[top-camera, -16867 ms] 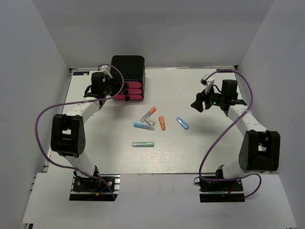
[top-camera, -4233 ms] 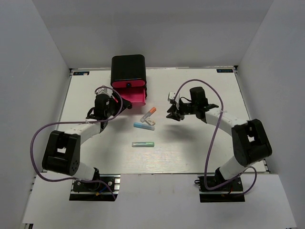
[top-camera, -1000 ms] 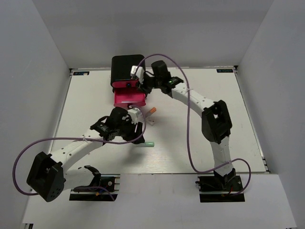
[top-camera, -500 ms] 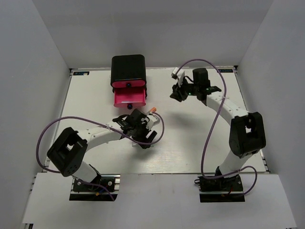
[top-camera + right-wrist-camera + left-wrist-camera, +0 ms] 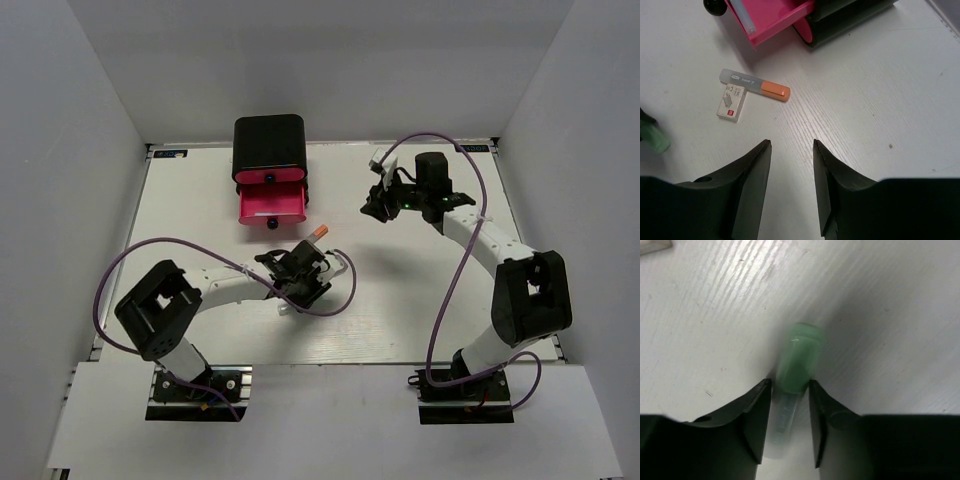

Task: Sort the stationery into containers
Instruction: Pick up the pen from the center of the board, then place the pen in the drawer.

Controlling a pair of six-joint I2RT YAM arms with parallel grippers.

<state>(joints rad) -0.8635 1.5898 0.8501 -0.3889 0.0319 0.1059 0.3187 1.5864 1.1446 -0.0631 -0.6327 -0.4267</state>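
Note:
My left gripper (image 5: 300, 283) is low over the table with its jaws on either side of the green pen (image 5: 799, 362), which lies flat. The jaws are close to the pen but a thin gap shows on one side. My right gripper (image 5: 376, 205) is open and empty above the table, right of the drawers. The black cabinet (image 5: 268, 148) has its bottom pink drawer (image 5: 270, 205) pulled out. A light blue pen (image 5: 742, 19) lies in the drawer (image 5: 777, 15). The grey marker with an orange tip (image 5: 756, 85) and the white eraser block (image 5: 732, 103) lie in front of the drawer.
The orange-tipped marker (image 5: 318, 233) lies just behind my left gripper. The left arm's purple cable (image 5: 340, 285) loops over the table beside it. White walls close in the table on three sides.
The left gripper has moved forward and down onto the green pen. The right gripper has drawn back from above the open drawer to the right. The orange, blue and light blue pens have left the table.

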